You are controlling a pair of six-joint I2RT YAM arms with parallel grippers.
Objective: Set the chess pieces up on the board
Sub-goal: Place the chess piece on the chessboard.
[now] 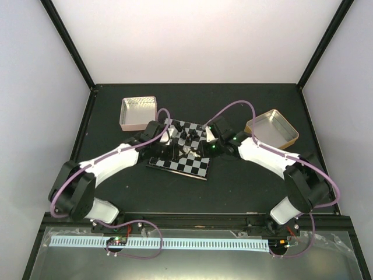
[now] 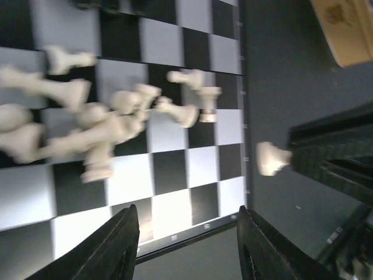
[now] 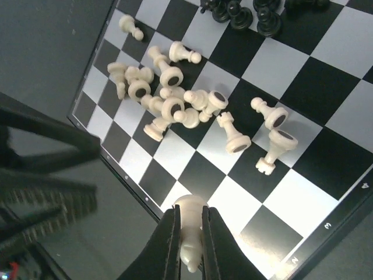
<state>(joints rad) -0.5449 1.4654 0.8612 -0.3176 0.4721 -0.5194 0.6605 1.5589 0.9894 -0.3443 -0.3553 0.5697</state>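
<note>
The board [image 1: 192, 166] lies at the table's middle, tilted, between both arms. Several cream-white chess pieces [image 3: 175, 99] lie toppled in a heap on it, and several black ones [image 3: 245, 13] stand at its far edge. My right gripper [image 3: 190, 209] is shut on one cream-white piece [image 3: 190, 200], held over the board's corner squares by the edge. That same piece [image 2: 271, 158] shows in the left wrist view just off the board's edge. My left gripper [image 2: 186, 210] hangs open over the board's edge with nothing between its fingers. In the top view, the left gripper [image 1: 171, 138] and right gripper [image 1: 205, 146] are both above the board.
A pink square tin [image 1: 138, 112] sits at the back left of the board and a gold one [image 1: 272, 128] at the back right. The left arm's dark body [image 3: 41, 157] sits close on the left in the right wrist view. Dark table [image 1: 233, 192] surrounds the board.
</note>
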